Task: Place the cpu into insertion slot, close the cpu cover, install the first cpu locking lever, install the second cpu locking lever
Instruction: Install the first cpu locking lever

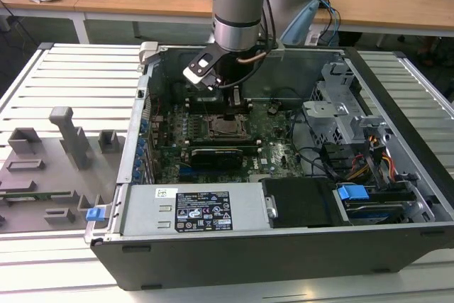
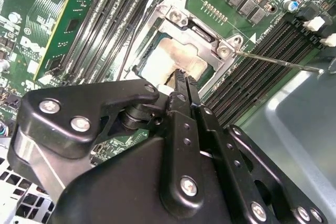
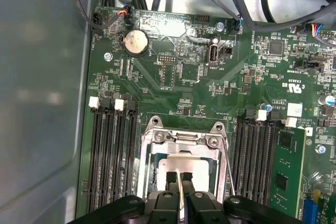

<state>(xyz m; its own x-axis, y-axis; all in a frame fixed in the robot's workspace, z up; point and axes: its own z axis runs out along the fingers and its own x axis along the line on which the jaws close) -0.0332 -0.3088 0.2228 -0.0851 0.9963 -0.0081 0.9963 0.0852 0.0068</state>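
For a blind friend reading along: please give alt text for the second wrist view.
A black pincer, tips together, points at the pale cpu lying under the closed silver cpu cover on a green motherboard. A thin metal lever sticks out beside it.

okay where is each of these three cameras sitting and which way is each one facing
Exterior view: off the arm, raised beside the open computer case, looking down into it; the arm and gripper show.
First wrist view: on the arm, facing the motherboard; the gripper shows.
Second wrist view: on the arm, looking along the gripper's black links at the cpu.
Shared: both wrist views show the gripper over the cpu.
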